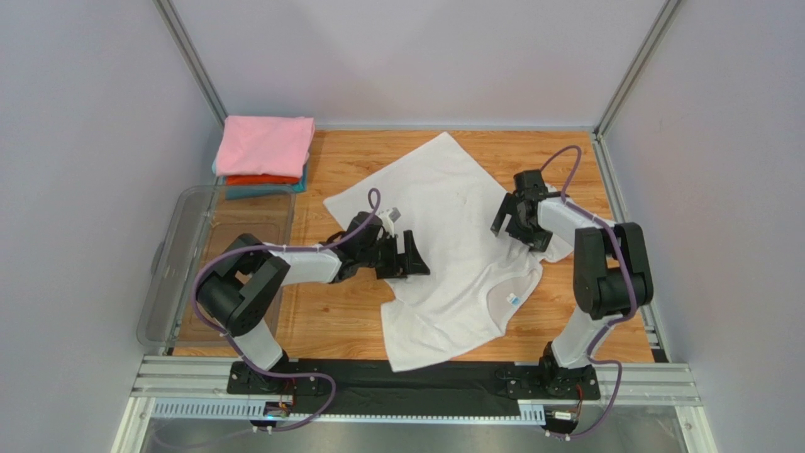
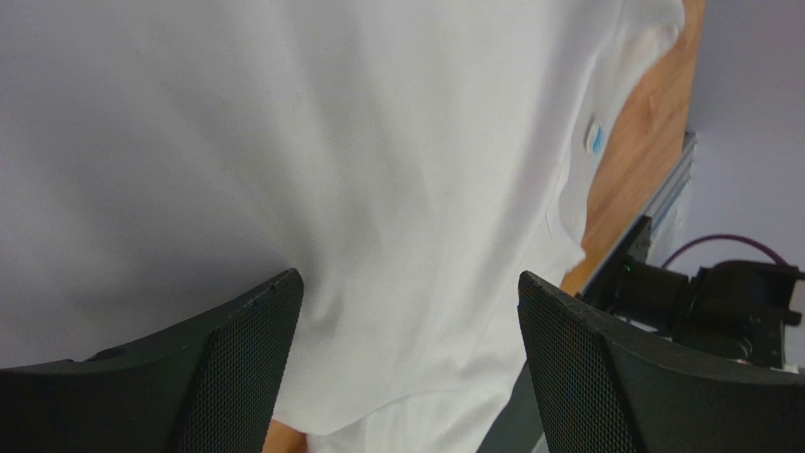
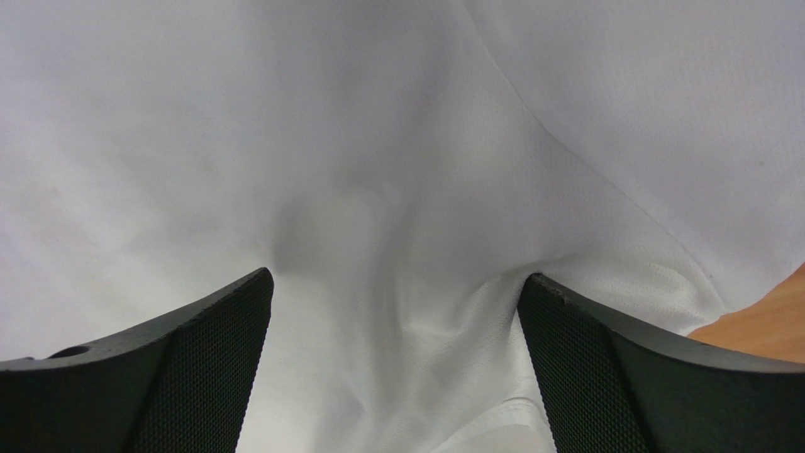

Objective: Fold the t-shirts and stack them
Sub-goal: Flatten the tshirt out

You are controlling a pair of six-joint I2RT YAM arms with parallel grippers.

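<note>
The white t-shirt (image 1: 453, 245) lies spread but skewed on the wooden table (image 1: 350, 316), hem toward the far side and collar, with its small blue neck label (image 1: 513, 298), toward the near side; it is not yet folded, which is likely why both arms sit at its flanks, placed to take opposite edges together. The finished tees, pink over orange-red over teal, wait as a folded stack (image 1: 265, 146) just off the white t-shirt's far left corner, with the clear bin (image 1: 179, 274) further to its left. The left arm's elbow is tucked back and its forearm reaches low toward the shirt's left edge; the left gripper (image 1: 408, 257) hangs over the cloth there, jaws spread wide, nothing pinched. The right arm stands tall at the shirt's right side and bends inward; the right gripper (image 1: 505, 219) points down over the right edge, jaws fully apart, a soft ridge of cloth rising between them unclamped.
</note>
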